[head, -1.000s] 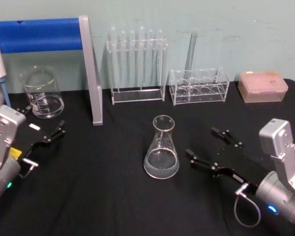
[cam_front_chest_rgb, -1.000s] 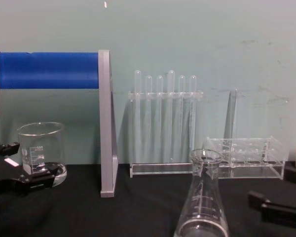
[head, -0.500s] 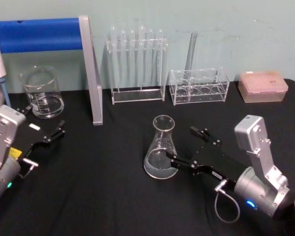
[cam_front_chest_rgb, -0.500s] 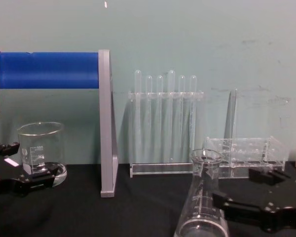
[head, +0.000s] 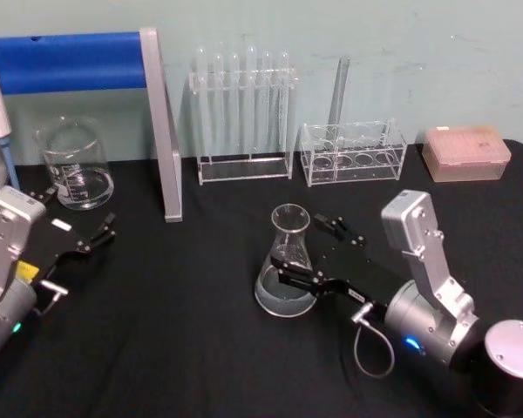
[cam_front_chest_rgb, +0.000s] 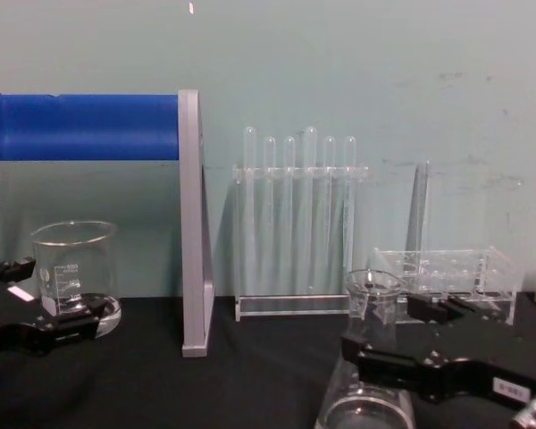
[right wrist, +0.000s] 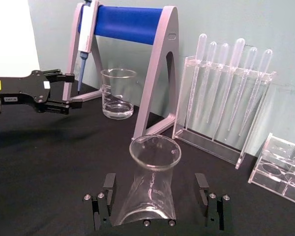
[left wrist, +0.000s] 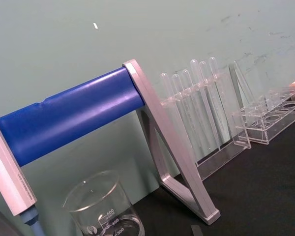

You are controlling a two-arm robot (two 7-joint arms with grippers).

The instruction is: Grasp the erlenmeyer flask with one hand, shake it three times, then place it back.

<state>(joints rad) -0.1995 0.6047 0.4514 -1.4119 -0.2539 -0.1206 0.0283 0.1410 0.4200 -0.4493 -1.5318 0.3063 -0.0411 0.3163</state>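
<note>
Step in hand: the grasp, not yet made. My right gripper (head: pixel 298 246) sits in front of the tube rack (head: pixel 242 113), on my side of it and a bit to its right. Its jaws are spread wide with the erlenmeyer flask (head: pixel 288 292) between them. Right wrist view agrees: one finger each side of the glass, a gap showing on both, so released, holding nothing. In the chest view the fingers cross the cone below the neck.

Flask stands upright on the black table (head: pixel 200 366), in front of the tube rack and slightly to its right, well apart from it. I judge the task near its start, with grasp, three shakes and set-down all left to do.

Next move, as I judge it: clench evenly on the glass, then lift straight up before any shaking. The wall slopes, so pads closing low could slide up it or squeeze the flask out downward. A grip nearer the neck may hold better. Glass is smooth and hard, so expect slip if the squeeze is light.

Flask look: clear glass, wide round base, walls tapering to a narrow neck with a flared lip, white graduation marks on the side. Base looks pale in the head view; liquid or glare, cannot tell.

My left gripper (head: pixel 74 216) is parked far left of the tube rack, jaws apart, empty
</note>
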